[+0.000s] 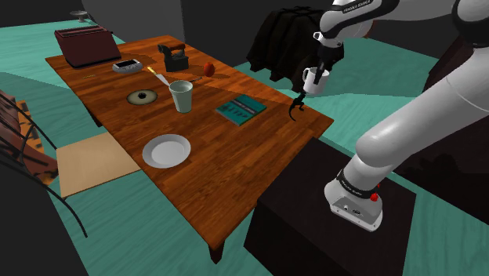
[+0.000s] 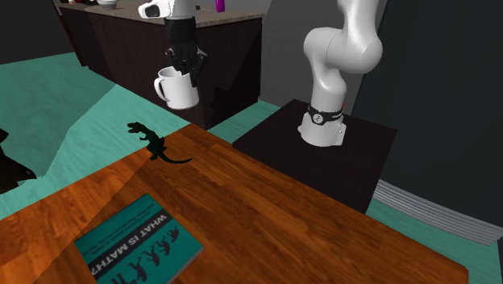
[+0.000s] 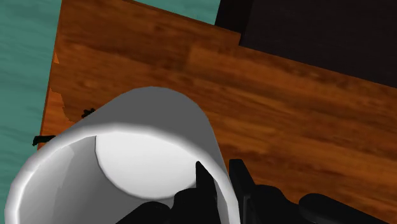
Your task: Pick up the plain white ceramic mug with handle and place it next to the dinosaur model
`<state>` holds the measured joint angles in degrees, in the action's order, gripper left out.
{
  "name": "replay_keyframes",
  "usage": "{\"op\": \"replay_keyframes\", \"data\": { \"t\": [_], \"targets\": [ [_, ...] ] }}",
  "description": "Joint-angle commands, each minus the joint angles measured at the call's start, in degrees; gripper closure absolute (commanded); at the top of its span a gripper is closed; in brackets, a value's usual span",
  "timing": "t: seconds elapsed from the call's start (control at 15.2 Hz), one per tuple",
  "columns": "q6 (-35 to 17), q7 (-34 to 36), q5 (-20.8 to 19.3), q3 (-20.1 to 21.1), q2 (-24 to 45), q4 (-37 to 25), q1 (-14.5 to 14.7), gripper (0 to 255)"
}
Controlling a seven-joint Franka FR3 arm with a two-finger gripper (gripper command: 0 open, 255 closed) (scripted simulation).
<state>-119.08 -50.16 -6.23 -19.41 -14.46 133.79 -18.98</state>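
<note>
While aloft near the dinosaur model [image 2: 153, 144], white mug [image 2: 179, 89] empty; wall in pinch of gripper [image 2: 191, 74]

Tally, each kind:
One wooden table [image 1: 235, 168].
One white mug [image 1: 314, 81].
One black dinosaur model [image 1: 297, 107].
One teal book [image 1: 240, 108].
One white plate [image 1: 166, 150].
One pale green tumbler [image 1: 182, 97].
One dark red toaster [image 1: 86, 45].
One tan floor mat [image 1: 94, 162].
One white robot arm [image 1: 407, 133].

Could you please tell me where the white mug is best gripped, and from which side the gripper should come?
By the rim wall, from above the open mouth, on the side away from the handle. The white mug has thin walls and a wide opening, so one finger fits inside and one outside, as the gripper clasps it now.
</note>
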Motion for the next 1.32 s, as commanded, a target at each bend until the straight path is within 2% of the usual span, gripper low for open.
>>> {"op": "replay_keyframes", "data": {
  "t": [0.0,1.25],
  "targets": [
    [-0.8,-1.58,0.15,-0.99,1.38,-0.63,-0.4,255],
    [-16.54,-3.78,2.95,-2.34,10.33,6.54,-0.08,255]
  ]
}}
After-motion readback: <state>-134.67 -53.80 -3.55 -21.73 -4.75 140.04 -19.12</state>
